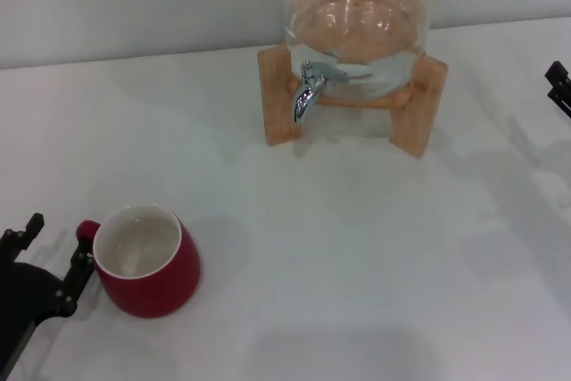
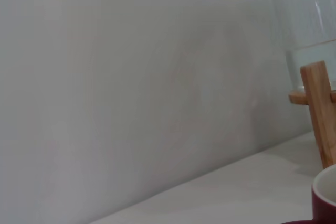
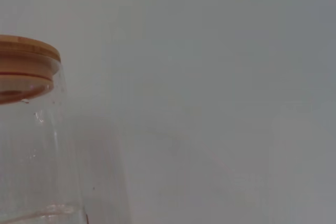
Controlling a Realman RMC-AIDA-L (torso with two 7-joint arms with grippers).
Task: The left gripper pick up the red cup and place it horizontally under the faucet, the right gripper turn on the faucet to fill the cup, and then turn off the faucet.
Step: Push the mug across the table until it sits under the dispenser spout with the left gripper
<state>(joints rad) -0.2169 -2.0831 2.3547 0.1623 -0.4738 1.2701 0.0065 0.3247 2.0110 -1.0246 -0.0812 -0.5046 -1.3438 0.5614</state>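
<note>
The red cup (image 1: 147,260) stands upright on the white table at the near left, white inside showing, its small handle (image 1: 86,230) turned to the left. My left gripper (image 1: 58,243) is open right beside the handle, with one fingertip (image 1: 34,220) left of it and the other (image 1: 82,265) against the cup's side. The left wrist view catches only the cup's rim (image 2: 325,192). The chrome faucet (image 1: 308,91) points down at the front of the glass jar (image 1: 357,20), with nothing under it. Only a bit of my right gripper (image 1: 558,86) shows at the right edge, far from the faucet.
The jar holds water and sits on a wooden stand (image 1: 278,95) at the back centre, against a pale wall. One leg of the stand (image 2: 319,111) shows in the left wrist view. The jar's wooden lid (image 3: 23,66) shows in the right wrist view.
</note>
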